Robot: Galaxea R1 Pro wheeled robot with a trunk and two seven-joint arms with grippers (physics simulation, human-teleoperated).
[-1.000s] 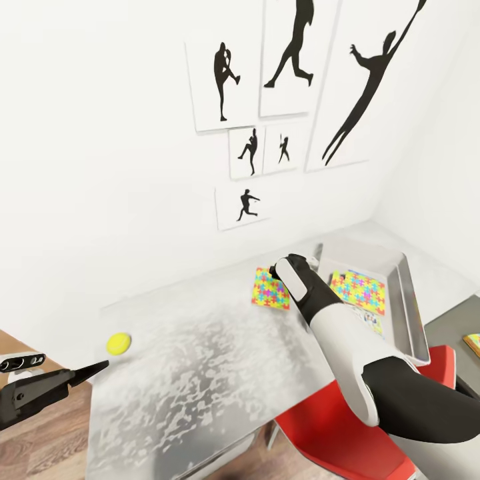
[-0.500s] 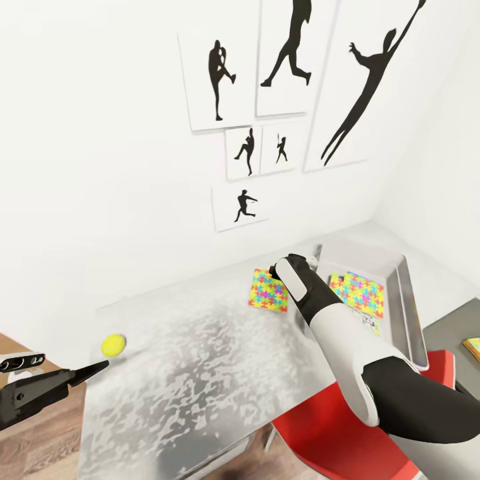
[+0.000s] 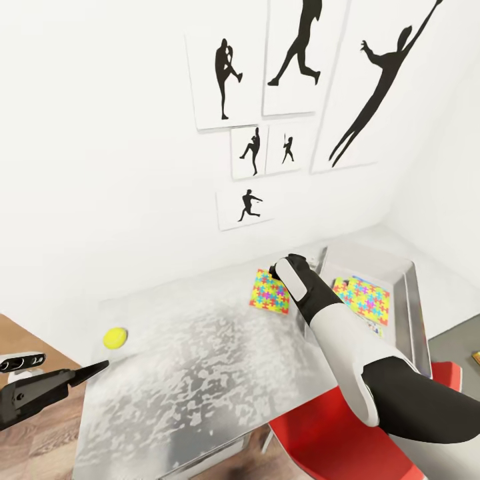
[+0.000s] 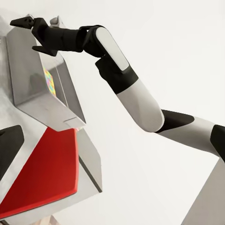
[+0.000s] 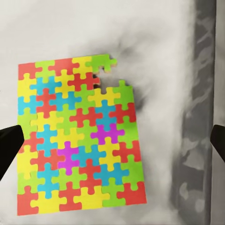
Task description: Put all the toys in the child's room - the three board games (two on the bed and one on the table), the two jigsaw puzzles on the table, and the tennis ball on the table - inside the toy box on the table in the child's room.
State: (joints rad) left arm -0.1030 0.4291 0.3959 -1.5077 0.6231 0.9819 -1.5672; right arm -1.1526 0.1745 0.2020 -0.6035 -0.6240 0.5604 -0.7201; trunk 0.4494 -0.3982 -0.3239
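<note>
My right gripper (image 5: 112,140) spread wide, empty | jigsaw puzzle (image 5: 77,136) flat on table (image 3: 200,373), straight below, between fingers | left gripper (image 3: 93,369) far off, state unclear.

Pale table (image 3: 200,373) w/ tennis ball (image 3: 115,338) near left end, jigsaw puzzle (image 3: 270,293) & toy box (image 3: 415,313) at right.

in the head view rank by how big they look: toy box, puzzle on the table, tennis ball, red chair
1. red chair, though nearest the camera and partly hidden by the arm
2. toy box
3. puzzle on the table
4. tennis ball
</note>
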